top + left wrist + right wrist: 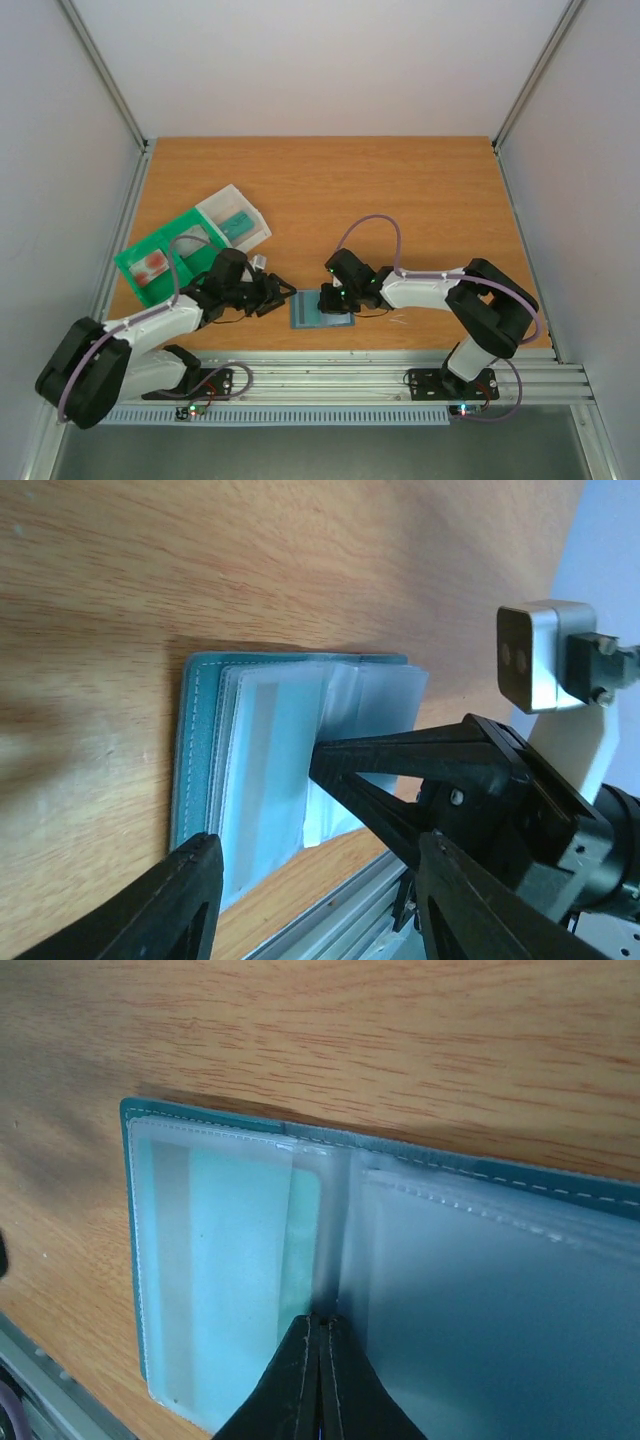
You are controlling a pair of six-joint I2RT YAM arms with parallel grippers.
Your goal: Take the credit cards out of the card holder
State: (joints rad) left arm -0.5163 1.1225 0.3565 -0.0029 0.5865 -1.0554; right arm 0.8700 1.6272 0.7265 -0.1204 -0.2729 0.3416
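The slate-blue card holder (320,308) lies open near the table's front edge, clear sleeves up. In the right wrist view a whitish credit card (205,1260) with a grey stripe sits inside the left sleeve, and a greenish edge (306,1225) shows behind it. My right gripper (322,1322) is shut, tips at the middle fold of the sleeves; whether a sleeve is pinched does not show. In the left wrist view the card holder (200,750) lies ahead of my open left gripper (318,845), which holds nothing. My right gripper (318,760) reaches in over the sleeves from the right.
A green tray (150,262) with a clear box (235,222) stands at the left behind my left arm. An aluminium rail (400,372) runs along the front edge just below the card holder. A small white scrap (400,320) lies right of it.
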